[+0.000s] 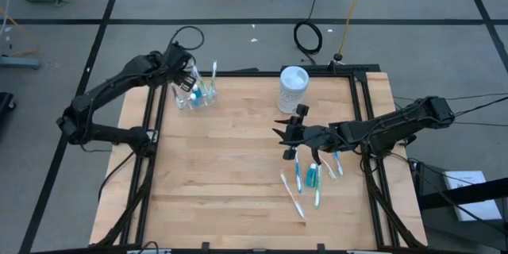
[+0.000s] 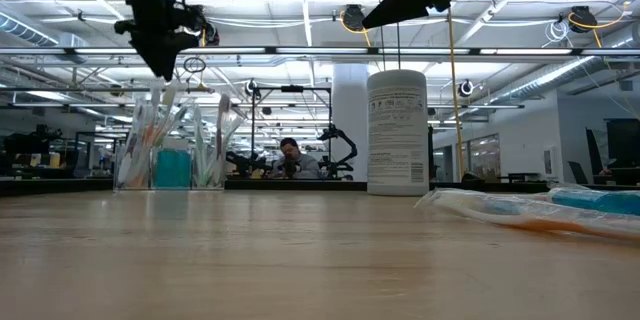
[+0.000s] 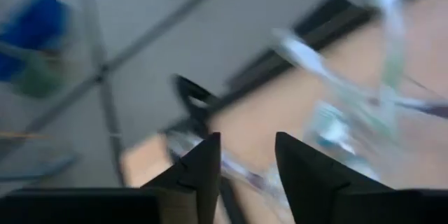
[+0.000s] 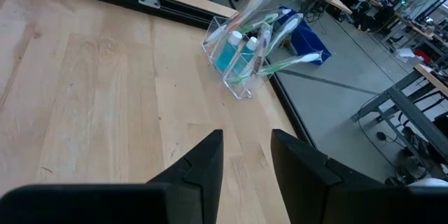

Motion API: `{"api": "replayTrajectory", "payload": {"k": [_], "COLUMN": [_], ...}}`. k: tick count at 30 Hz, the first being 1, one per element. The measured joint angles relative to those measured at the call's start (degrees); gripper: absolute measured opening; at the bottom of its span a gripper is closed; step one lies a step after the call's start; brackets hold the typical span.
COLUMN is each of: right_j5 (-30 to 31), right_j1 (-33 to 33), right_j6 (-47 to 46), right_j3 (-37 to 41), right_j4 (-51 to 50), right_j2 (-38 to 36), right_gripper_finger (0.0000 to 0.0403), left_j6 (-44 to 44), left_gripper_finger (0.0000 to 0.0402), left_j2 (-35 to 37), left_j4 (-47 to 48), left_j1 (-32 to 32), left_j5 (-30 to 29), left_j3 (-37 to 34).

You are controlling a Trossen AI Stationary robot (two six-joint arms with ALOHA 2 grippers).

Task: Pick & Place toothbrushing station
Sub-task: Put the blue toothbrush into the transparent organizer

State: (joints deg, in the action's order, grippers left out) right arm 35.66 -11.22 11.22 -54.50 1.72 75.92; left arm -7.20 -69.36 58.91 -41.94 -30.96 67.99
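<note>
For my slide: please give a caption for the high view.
Left hand above cup; right hand near loose toothbrushes.

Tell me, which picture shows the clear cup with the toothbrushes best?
The right wrist view: the clear cup sits sharp and unblocked near the table's edge, toothbrushes and blue bottles inside. The high view shows it small under the left tool. The low view shows it side-on. The left wrist view is blurred.

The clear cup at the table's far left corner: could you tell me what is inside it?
The clear cup holds several toothbrushes standing tilted and blue bottles. Its bottom is visible in the low view.
</note>
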Motion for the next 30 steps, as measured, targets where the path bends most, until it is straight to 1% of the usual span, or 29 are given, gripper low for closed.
{"api": "replayTrajectory", "payload": {"k": [2, 3, 4, 7, 9, 11, 13, 16, 19, 22, 25, 30], "right_j5": [0.0, 0.0, 0.0, 0.0, 0.0, -0.1, -1.82, -6.23, -10.45, -12.97, -13.2, -13.25], "right_j1": [0.0, 0.0, 0.0, 0.0, 0.02, 0.02, 0.04, 0.02, 0.1, 0.33, 0.52, 1.56], "right_j6": [-0.94, -1.62, -2.31, -4.77, -6.61, -8.02, -8.09, -8.55, -9.75, -9.82, -11.06, -19.07], "right_j3": [0.0, 0.0, 0.0, 0.0, 0.01, 0.0, -0.04, 0.0, -0.02, 0.0, 0.02, 0.02], "right_j4": [0.0, 0.0, 0.0, -0.01, -0.11, -0.3, -0.3, -1.28, -1.14, -0.98, -1.2, -2.62], "right_j2": [0.0, 0.0, 0.0, 0.0, 0.0, 0.09, 0.83, 2.07, 3.89, 5.63, 6.62, 7.77], "right_gripper_finger": [0.0112, 0.0112, 0.0112, 0.0112, 0.0112, 0.0112, 0.0112, 0.0112, 0.0112, 0.0112, 0.0112, 0.0112], "left_j6": [-0.65, -1.21, -1.68, -1.92, -1.94, -1.94, -1.59, -1.29, -3.45, -5.46, -4.69, -4.5], "left_gripper_finger": [0.0127, 0.0121, 0.0114, 0.0095, 0.0081, 0.0067, 0.0051, 0.0026, 0.0006, 0.0009, 0.0022, 0.0025], "left_j2": [0.01, 0.08, 0.21, 1.0, 1.31, 1.56, 2.56, 4.22, 5.52, 5.88, 5.64, 3.63], "left_j4": [-1.61, -2.35, -2.72, -2.85, -3.0, -3.24, -3.23, -3.7, -3.51, -3.51, -3.55, -5.65], "left_j1": [0.61, 0.85, 1.07, 2.54, 4.49, 6.74, 8.49, 11.15, 14.6, 18.47, 22.39, 28.39], "left_j5": [-6.44, -8.3, -8.59, -4.18, -0.83, 1.1, 1.08, -0.5, -0.26, 2.39, 3.71, 5.45], "left_j3": [0.0, 0.02, 0.11, 1.1, 1.81, 2.26, 2.51, 2.75, 2.75, 2.75, 2.58, 0.74]}}
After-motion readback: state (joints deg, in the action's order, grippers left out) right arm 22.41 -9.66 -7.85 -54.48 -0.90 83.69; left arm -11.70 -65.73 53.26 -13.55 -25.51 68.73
